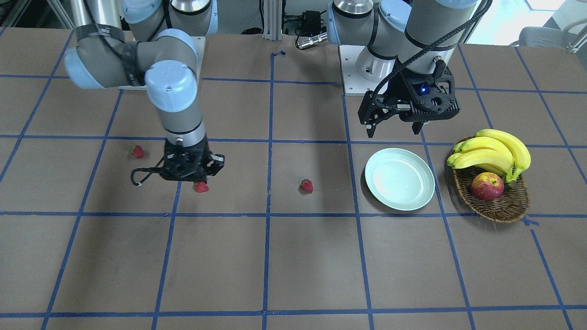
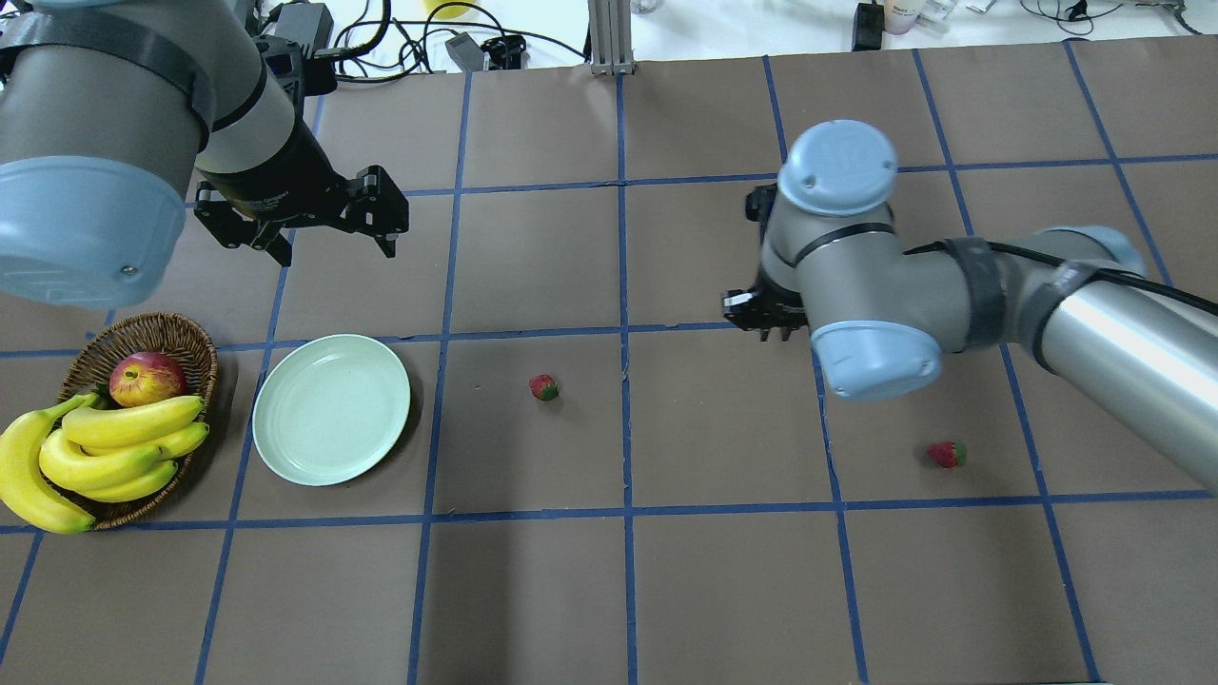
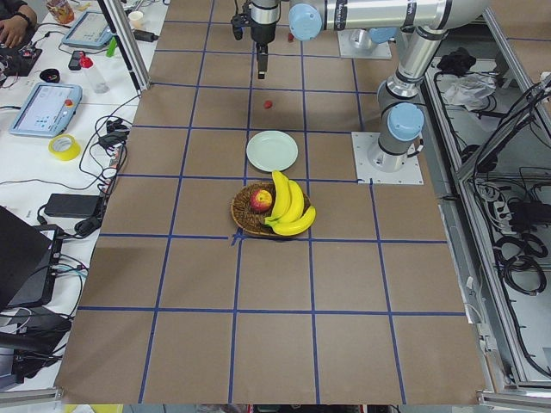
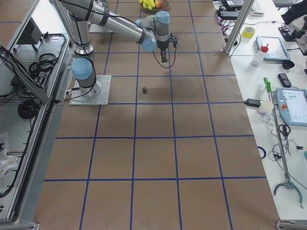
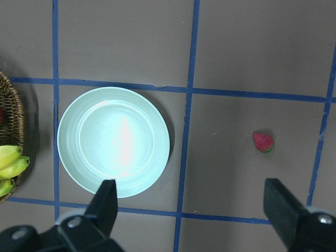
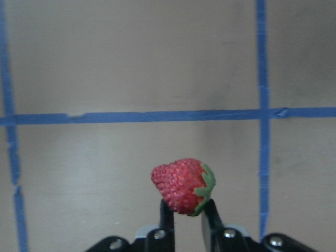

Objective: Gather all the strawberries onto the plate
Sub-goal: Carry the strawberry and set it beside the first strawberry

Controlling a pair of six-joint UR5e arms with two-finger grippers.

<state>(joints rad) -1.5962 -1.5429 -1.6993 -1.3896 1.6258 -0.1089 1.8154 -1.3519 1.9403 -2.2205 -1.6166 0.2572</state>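
Observation:
My right gripper (image 1: pixel 200 182) is shut on a small red strawberry (image 6: pixel 184 185), pinched between its fingertips and held above the brown table; the held berry also shows in the front view (image 1: pixel 200 186). A second strawberry (image 1: pixel 306 185) lies mid-table and also shows in the overhead view (image 2: pixel 543 387). A third strawberry (image 1: pixel 137 151) lies on the robot's right side and also shows overhead (image 2: pixel 947 454). The pale mint plate (image 1: pixel 400 179) is empty. My left gripper (image 1: pixel 394 130) hangs open and empty above the plate's robot-side edge, and its wrist view shows the plate (image 5: pixel 113 142).
A brown wicker basket (image 1: pixel 502 206) with bananas (image 1: pixel 493 153) and a red-yellow apple (image 1: pixel 487 186) stands beside the plate, on the robot's left. Blue tape lines grid the table. The right arm's elbow (image 2: pixel 837 181) partly hides its gripper in the overhead view.

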